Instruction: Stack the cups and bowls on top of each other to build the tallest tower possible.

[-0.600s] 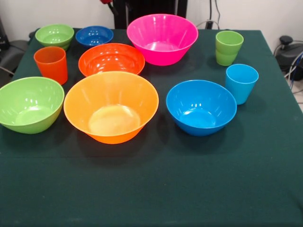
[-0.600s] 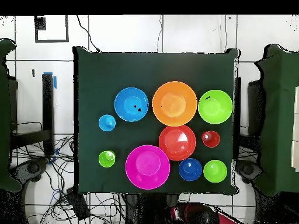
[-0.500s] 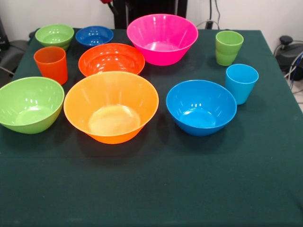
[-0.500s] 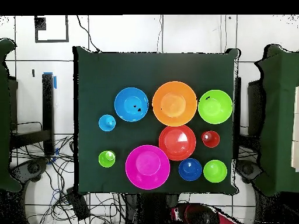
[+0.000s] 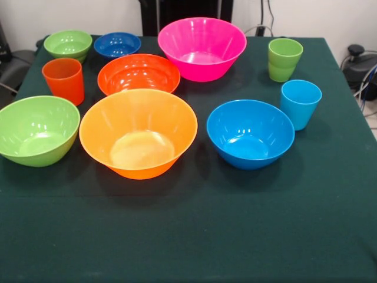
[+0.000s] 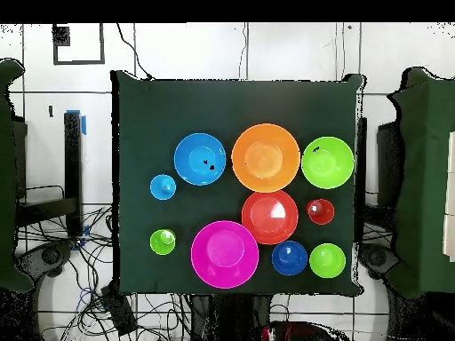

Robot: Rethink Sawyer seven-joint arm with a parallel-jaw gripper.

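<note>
Bowls and cups all stand upright and separate on the dark green tablecloth (image 5: 188,236); no tower has been started. Nearest in the front view is the large orange bowl (image 5: 138,133), with the lime green bowl (image 5: 37,130) at its 9 o'clock and the blue bowl (image 5: 250,133) at its 3 o'clock. The light blue cup (image 5: 300,104) stands just beside the blue bowl at about 2 o'clock. Behind the large orange bowl, at 12 o'clock, sits the red-orange bowl (image 5: 139,74), their rims touching or nearly so; the orange cup (image 5: 63,80) is at that bowl's 9 o'clock. Farther back, the large pink bowl (image 5: 202,48) stands at the red-orange bowl's 2 o'clock, and the lime green cup (image 5: 284,59) at the pink bowl's 3 o'clock. Farthest are the small dark blue bowl (image 5: 117,44) and, at its 9 o'clock, the small green bowl (image 5: 68,45). Neither view shows the gripper, so I cannot tell whether it is open or closed, but it holds none of the bowls or cups.
</note>
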